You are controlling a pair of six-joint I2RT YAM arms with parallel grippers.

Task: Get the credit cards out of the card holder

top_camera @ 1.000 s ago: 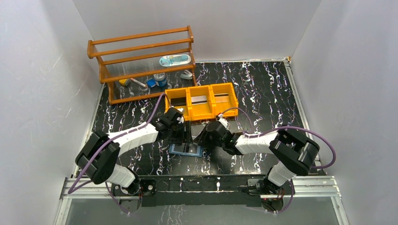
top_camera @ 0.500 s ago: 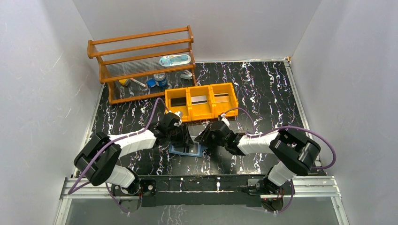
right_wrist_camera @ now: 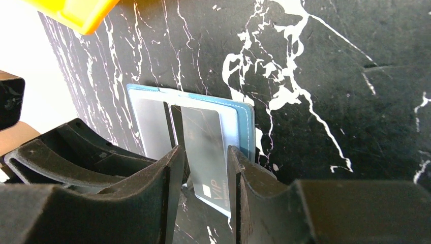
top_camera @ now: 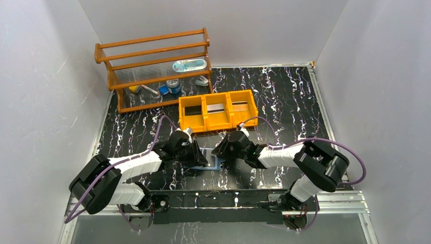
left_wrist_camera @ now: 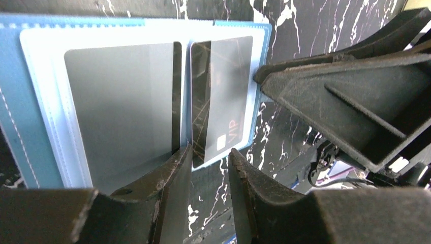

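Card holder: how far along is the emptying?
Done, apparently: each compartment of the orange tray holds a flat card-like piece. In hand: the card holder lies open, and the left gripper hovers, jaws apart, at the dark VIP card sticking out of its pocket. Left: that card and the silver-grey card beside it.

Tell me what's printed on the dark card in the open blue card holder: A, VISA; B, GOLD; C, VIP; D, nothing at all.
C: both wrist views show the letters VIP beside a small pale square near one end of the dark card, which is tucked in the card holder.
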